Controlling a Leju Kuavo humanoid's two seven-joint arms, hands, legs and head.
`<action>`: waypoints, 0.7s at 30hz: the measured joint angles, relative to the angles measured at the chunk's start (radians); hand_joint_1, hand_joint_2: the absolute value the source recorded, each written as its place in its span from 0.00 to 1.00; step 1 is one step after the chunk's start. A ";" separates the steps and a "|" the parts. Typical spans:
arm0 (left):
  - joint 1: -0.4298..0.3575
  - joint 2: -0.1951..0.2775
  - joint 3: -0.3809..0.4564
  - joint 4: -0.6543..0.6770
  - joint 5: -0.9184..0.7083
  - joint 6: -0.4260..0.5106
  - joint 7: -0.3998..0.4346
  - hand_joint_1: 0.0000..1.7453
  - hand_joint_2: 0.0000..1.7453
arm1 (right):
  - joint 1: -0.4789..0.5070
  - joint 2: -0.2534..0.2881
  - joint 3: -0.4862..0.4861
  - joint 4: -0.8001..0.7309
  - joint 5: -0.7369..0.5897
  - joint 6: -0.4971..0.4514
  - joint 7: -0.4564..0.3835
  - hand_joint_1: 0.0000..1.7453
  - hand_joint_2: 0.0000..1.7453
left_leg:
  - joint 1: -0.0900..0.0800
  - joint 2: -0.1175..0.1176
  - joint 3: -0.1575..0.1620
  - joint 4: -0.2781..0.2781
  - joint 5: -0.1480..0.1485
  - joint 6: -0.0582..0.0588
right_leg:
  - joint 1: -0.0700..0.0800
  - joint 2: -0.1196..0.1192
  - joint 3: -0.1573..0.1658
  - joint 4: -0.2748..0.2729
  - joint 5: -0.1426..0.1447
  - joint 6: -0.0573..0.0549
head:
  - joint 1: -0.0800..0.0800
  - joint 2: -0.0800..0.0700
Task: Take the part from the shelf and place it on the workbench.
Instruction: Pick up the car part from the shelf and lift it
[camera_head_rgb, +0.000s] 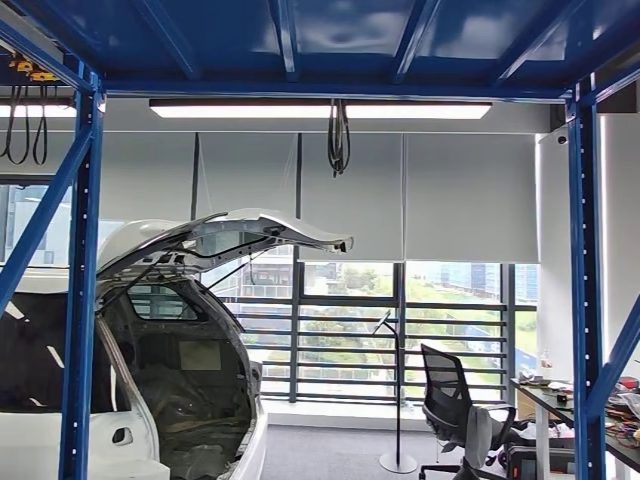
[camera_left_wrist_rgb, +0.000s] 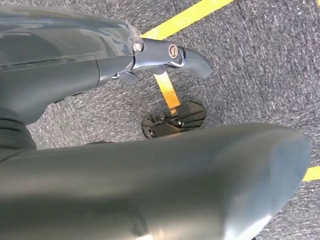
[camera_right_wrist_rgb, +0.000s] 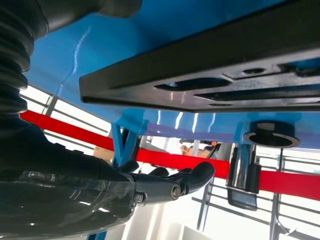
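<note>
A flat black part (camera_right_wrist_rgb: 196, 85) with long slots and a round hole lies against the blue shelf board (camera_right_wrist_rgb: 113, 45) in the right wrist view. My right hand (camera_right_wrist_rgb: 166, 185) reaches alongside it with fingers stretched out and nothing in them; a gap separates the fingers from the part. My left hand (camera_left_wrist_rgb: 166, 55) hangs over grey carpet, fingers extended, holding nothing. The head view looks through the blue shelf frame (camera_head_rgb: 81, 280) under its top deck.
A red beam (camera_right_wrist_rgb: 181, 162) and a blue upright (camera_right_wrist_rgb: 122, 140) run behind my right hand, beside a black round fitting (camera_right_wrist_rgb: 270, 137). Beyond the shelf stand a white car (camera_head_rgb: 173, 380) with its hatch raised, an office chair (camera_head_rgb: 453, 410) and a cluttered desk (camera_head_rgb: 573, 400). Yellow floor tape (camera_left_wrist_rgb: 168, 90) crosses the carpet.
</note>
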 joint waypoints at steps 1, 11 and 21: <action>0.001 0.000 0.000 0.000 -0.002 0.000 -0.002 0.00 0.00 | 0.000 0.000 -0.002 0.005 -0.005 -0.003 -0.006 0.00 1.00 | 0.000 0.000 0.000 0.000 0.000 0.000 | 0.000 0.000 0.000 0.000 0.000 0.000 | 0.000 0.000; 0.011 0.002 0.001 0.000 -0.013 0.000 -0.013 0.00 0.00 | 0.001 -0.019 -0.045 0.052 -0.048 -0.015 -0.063 0.24 1.00 | 0.000 0.000 0.000 0.000 0.000 0.000 | 0.000 0.000 0.000 0.000 0.000 0.000 | 0.000 0.000; 0.015 0.003 0.004 0.000 -0.022 0.009 -0.024 0.00 0.00 | 0.008 -0.057 -0.074 0.068 -0.046 -0.059 -0.072 1.00 1.00 | 0.000 0.000 0.000 0.000 0.000 0.000 | 0.000 0.000 0.000 0.000 0.000 0.000 | 0.000 0.000</action>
